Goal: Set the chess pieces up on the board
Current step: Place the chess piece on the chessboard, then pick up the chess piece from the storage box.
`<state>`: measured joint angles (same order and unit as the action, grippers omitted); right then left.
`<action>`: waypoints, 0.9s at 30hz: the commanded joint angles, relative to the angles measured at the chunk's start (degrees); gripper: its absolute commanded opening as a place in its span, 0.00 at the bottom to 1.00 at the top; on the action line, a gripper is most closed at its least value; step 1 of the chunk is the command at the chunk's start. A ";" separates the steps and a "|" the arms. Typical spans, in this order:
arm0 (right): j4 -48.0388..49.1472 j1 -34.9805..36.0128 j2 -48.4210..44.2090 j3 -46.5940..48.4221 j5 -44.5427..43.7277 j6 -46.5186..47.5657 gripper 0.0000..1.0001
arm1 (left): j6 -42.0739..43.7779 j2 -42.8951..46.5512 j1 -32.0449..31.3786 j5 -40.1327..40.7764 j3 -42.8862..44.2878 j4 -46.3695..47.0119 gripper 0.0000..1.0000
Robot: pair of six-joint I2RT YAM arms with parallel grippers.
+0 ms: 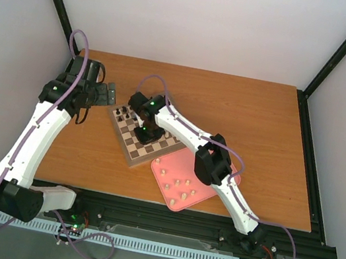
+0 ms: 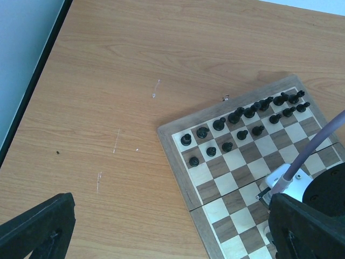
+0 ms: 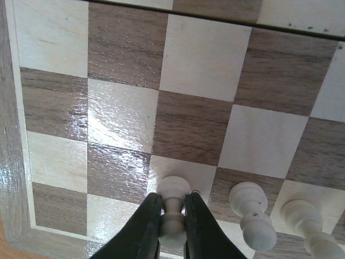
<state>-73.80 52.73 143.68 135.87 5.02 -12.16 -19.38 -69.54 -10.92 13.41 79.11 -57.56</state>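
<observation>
At the far left, the left hand (image 1: 99,93) hangs over the tabletop (image 1: 242,115), a warm orange-brown wood-grain surface marked by a few pale scratches. In its wrist view we see its matte black fingers (image 2: 38,229) at opposite lower corners, spread wide with nothing between them.

Just to the right lies the board (image 1: 131,155), a square wooden slab set at an angle to the tabletop's edges. Its walnut-brown and cream squares are glossy and catch the light. A light tan border frames them, and a thin seam crosses the middle. The dark pieces (image 2: 237,116), small, turned and black, stand in two rows along the side nearest the left hand.

Over the board's near part we find the right hand (image 3: 172,224). Its slim dark fingers are loosening around the narrow waist of a cream piece (image 3: 175,190), a smooth pale-wood shape with a rounded head. It sits over a cream square in the second row from the border, though we cannot tell whether its base touches the wood. Two more cream pieces (image 3: 250,213) stand just beside it on the same row.

Farthest right, close against the board's near corner, sits the pink tray (image 1: 199,201), smooth, flat and round-cornered. Several more tiny chess pieces (image 1: 177,184) are scattered loosely across it.
</observation>
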 commanded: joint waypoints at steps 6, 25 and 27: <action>-0.94 -0.17 0.81 0.94 0.00 0.63 0.22 | 0.52 -0.24 0.37 -0.36 -0.38 0.86 1.00; 0.08 0.10 -17.91 -5.15 0.36 1.07 0.38 | 0.73 -0.64 0.37 -0.28 -0.75 0.83 1.00; 0.02 0.03 -20.84 -8.25 -0.99 -0.24 0.38 | 0.74 -0.77 0.37 -0.06 -0.66 0.76 1.00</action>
<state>-73.36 52.75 129.03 131.35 5.98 -11.35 -19.33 -70.02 -10.92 13.26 78.22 -57.47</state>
